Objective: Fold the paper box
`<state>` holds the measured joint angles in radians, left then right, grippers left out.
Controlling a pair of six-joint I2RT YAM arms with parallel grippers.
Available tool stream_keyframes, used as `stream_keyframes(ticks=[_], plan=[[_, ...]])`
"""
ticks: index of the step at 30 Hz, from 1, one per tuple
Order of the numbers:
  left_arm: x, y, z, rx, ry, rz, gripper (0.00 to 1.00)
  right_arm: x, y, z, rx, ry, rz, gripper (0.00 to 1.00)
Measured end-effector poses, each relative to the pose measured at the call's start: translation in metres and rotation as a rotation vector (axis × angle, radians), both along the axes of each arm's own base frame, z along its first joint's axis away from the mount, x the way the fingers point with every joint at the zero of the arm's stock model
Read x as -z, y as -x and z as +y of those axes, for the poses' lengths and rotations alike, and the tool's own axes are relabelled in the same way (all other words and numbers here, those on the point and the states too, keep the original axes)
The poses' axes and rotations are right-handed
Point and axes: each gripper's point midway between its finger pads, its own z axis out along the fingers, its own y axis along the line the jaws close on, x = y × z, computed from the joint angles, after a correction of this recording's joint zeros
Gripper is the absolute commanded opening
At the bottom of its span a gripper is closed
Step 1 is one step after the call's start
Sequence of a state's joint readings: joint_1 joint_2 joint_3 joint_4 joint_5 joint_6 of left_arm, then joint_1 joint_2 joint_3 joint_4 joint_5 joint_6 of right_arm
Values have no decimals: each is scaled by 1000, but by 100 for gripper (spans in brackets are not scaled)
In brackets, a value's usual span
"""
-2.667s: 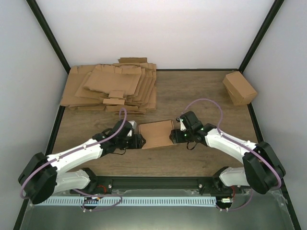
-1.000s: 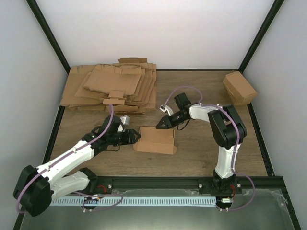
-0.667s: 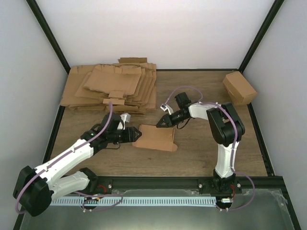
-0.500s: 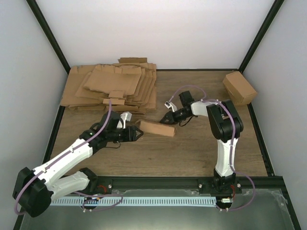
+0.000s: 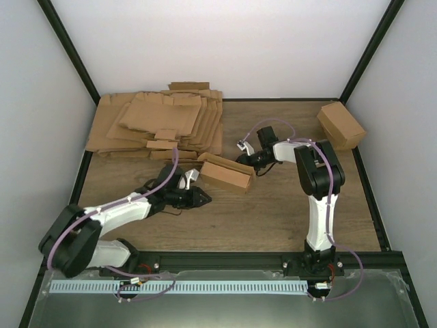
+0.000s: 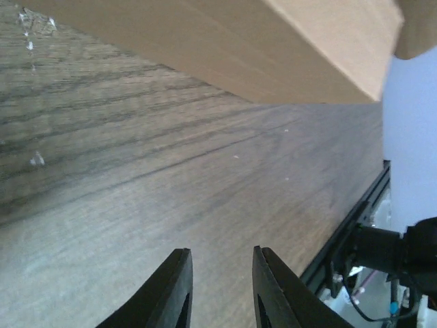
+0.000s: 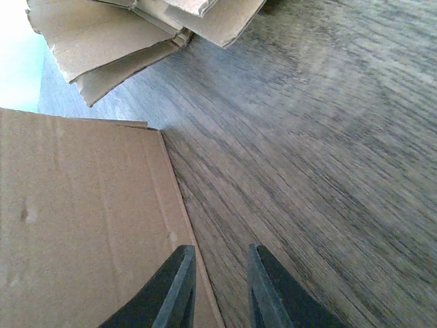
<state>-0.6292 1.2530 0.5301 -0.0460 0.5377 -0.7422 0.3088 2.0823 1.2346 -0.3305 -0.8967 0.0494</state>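
Observation:
The paper box (image 5: 225,174) lies on the table as a folded-up, open-topped brown carton, slanting from back left to front right. My left gripper (image 5: 203,199) is open and empty, just in front of the box and apart from it. In the left wrist view the box (image 6: 239,48) fills the top, and the gripper (image 6: 222,251) is over bare wood. My right gripper (image 5: 243,159) is open at the box's right end. In the right wrist view the gripper (image 7: 220,247) has its left finger over the box's edge (image 7: 82,219), holding nothing.
A thick pile of brown cardboard sheets (image 5: 160,126) lies at the back left, close behind the box, and shows in the right wrist view (image 7: 136,34). Another brown cardboard cuboid (image 5: 340,125) sits at the back right corner. Black frame posts edge the table.
The box has turned and slid toward the back, away from my left gripper. The left gripper has moved only a little. The right gripper has drawn back to the box's right end.

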Motion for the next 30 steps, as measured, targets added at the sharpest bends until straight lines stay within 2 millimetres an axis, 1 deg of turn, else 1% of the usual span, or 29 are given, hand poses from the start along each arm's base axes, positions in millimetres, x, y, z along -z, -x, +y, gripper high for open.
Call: stream_keyframes(ticks=[1, 2, 5, 7, 10, 12, 14, 17, 20, 27, 30], plan=[[9, -2, -2, 1, -9, 15, 25, 0, 0, 0, 0, 0, -1, 25], [14, -4, -4, 0, -10, 20, 25, 0, 0, 0, -1, -2, -1, 25], [18, -14, -12, -2, 8, 8, 25, -4, 1, 2, -12, -19, -5, 26], [13, -22, -18, -2, 25, -17, 25, -8, 2, 3, -18, -29, -10, 27], [0, -37, -29, -6, 56, -64, 25, -15, 6, 5, -28, -47, -17, 27], [-7, -47, -36, -11, 70, -90, 25, -21, 13, 7, -39, -57, -24, 27], [-9, -51, -39, -16, 70, -103, 25, -26, 22, 9, -53, -63, -27, 28], [-7, -49, -40, -24, 50, -109, 26, -31, 36, 17, -84, -71, -32, 28], [-9, -42, -43, -23, 44, -111, 26, -32, 47, 24, -111, -73, -37, 28], [-19, -24, -51, -23, 54, -110, 28, -25, 69, 27, -140, -66, -7, 29], [-23, -19, -52, -31, 52, -107, 29, -25, 80, 27, -145, -49, -7, 29]])
